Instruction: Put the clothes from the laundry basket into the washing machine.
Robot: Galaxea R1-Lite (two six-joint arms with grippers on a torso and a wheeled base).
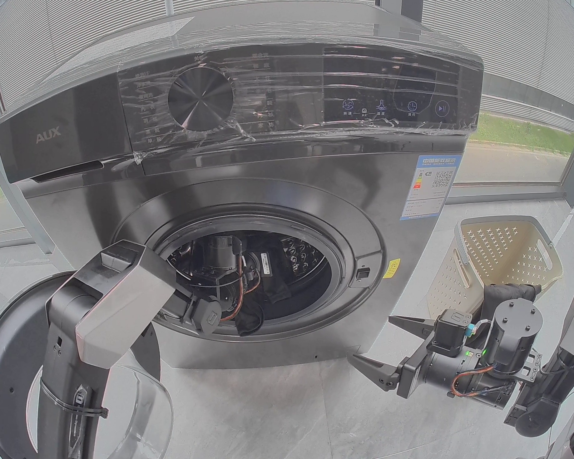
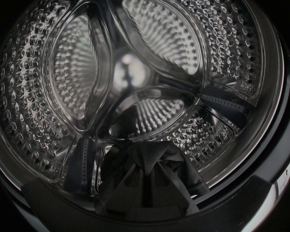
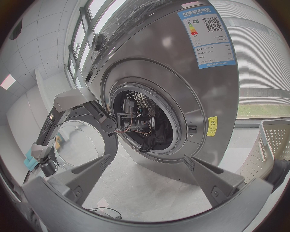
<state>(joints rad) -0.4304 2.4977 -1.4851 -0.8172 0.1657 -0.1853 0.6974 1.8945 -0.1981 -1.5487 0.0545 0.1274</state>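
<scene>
Slumping against the front lip of the drum (image 2: 75, 78), the dark garment (image 2: 148, 178) lies just beneath the left pincer (image 1: 268, 268), which is inside the door opening of the washing machine (image 1: 247, 172). That pincer is nearly closed; whether it has hold of the cloth I cannot tell. Part of the garment hangs over the opening's lower rim, below that pincer, so it is in the machine but, by my judgement, not fully clear of the doorway.

It looks like thin, soft knit: light, limp and crumpled into folds. I judge it will drape and stretch rather than slide, and it could catch on the rim or trail out again when the arm comes away. The best hold is probably the raised bunch of folds at its middle, where several layers stack up; a pinch on 1 flat edge would likely lift only a corner and leave the rest dragging. It is not fragile; a firm squeeze seems safe.

Well to the right of the left pincer, the right pincer (image 1: 371, 338) hovers low over the floor (image 1: 262, 415) with its 2 jaws spread wide and nothing between them. Just beyond it stands the laundry basket (image 1: 506, 250), with a dark bundle (image 1: 511, 294) at its near rim, perhaps another garment.
</scene>
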